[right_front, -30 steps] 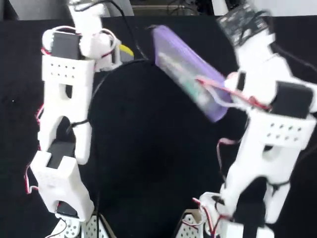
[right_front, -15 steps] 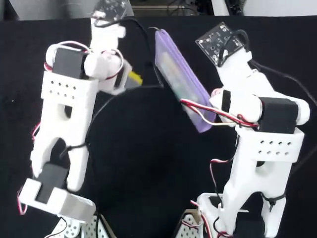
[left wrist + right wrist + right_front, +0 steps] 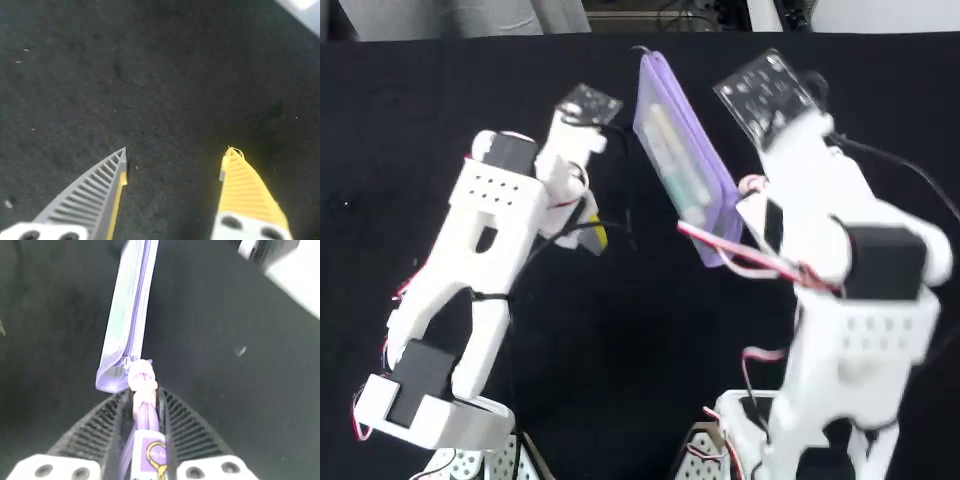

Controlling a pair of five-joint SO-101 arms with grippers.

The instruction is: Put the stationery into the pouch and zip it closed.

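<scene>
The lilac translucent zip pouch (image 3: 682, 160) slants edge-up near the far edge of the black tabletop (image 3: 410, 120), with bare cloth on both sides. The right end effector (image 3: 143, 396) is clamped on its pink zipper cord (image 3: 142, 377). Near the pouch, the left end effector (image 3: 175, 157) has its fingers apart above bare tabletop.

Pouch (image 3: 682, 160) was lilac, greenish contents showing through. Zip pull (image 3: 142, 377) pink; tag (image 3: 150, 455) purple with gold motif. Left end effector (image 3: 177, 150): one yellow finger, one grey, both ribbed. Right end effector (image 3: 143, 395) black, ribbed. Worktop (image 3: 620, 350) black. Arms (image 3: 490, 230) white.
</scene>
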